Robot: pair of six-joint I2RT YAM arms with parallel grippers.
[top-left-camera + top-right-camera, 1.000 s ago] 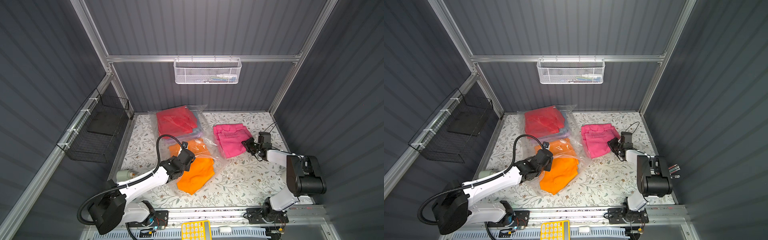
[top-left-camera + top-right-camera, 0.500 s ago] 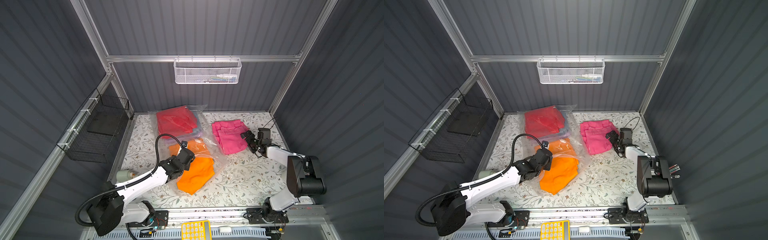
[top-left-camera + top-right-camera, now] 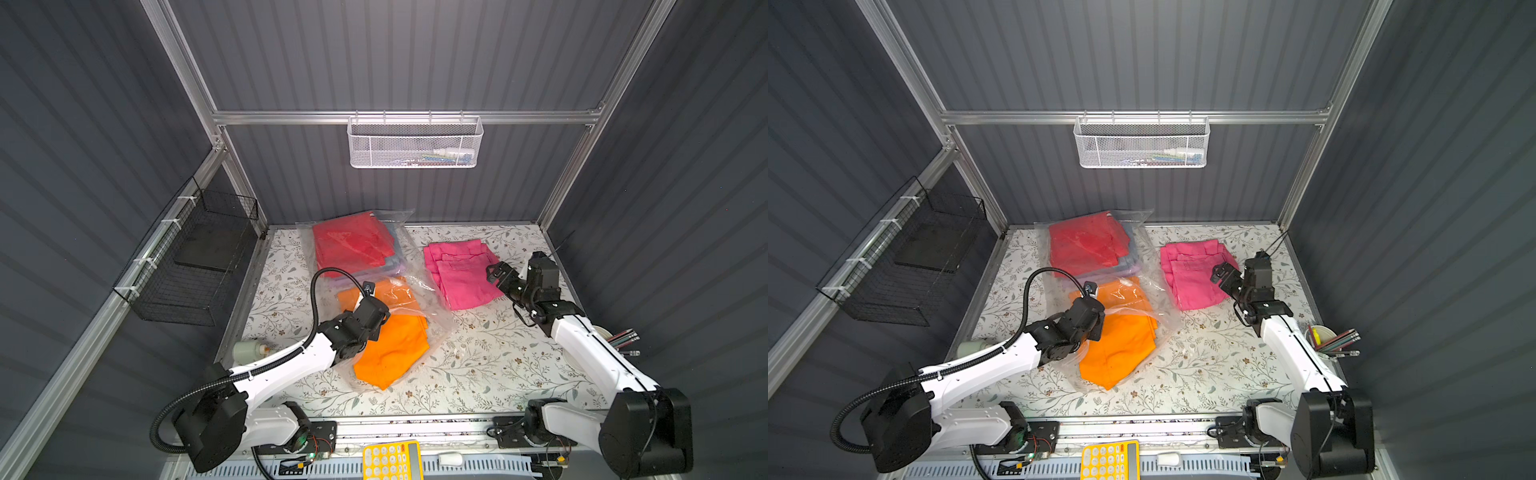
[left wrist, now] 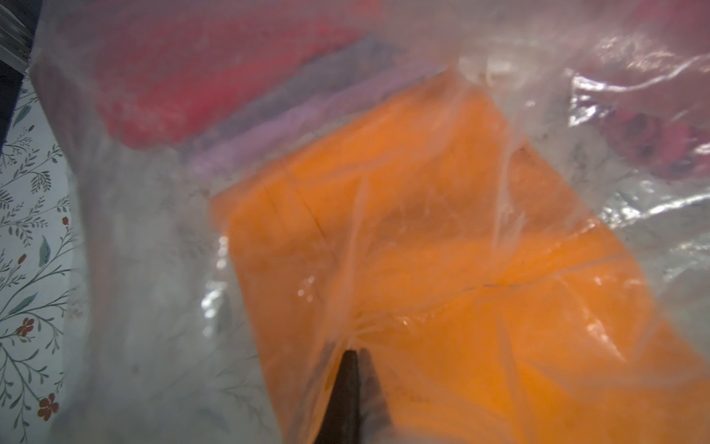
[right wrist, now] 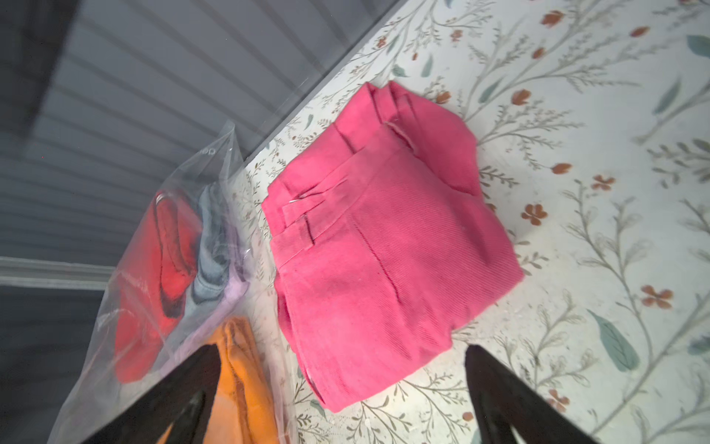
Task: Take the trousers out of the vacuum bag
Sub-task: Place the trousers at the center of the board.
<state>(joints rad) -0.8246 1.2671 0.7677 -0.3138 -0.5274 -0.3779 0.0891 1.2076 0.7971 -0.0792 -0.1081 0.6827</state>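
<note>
Now the right gripper (image 5: 342, 348) has let go of the pink trousers (image 3: 459, 272)

Top view, mid-frame: vacuum bag (image 3: 432, 297) lies on counter (image 3: 478, 365), trousers stack (image 3: 353, 245) in its far end. Half-out pair (image 3: 390, 349) pokes from the near mouth, left claw (image 4: 355, 351) pinching the bag there. Loose pair (image 3: 459, 274) lies right of the bag, right claw (image 3: 496, 276) at its right edge.
</note>
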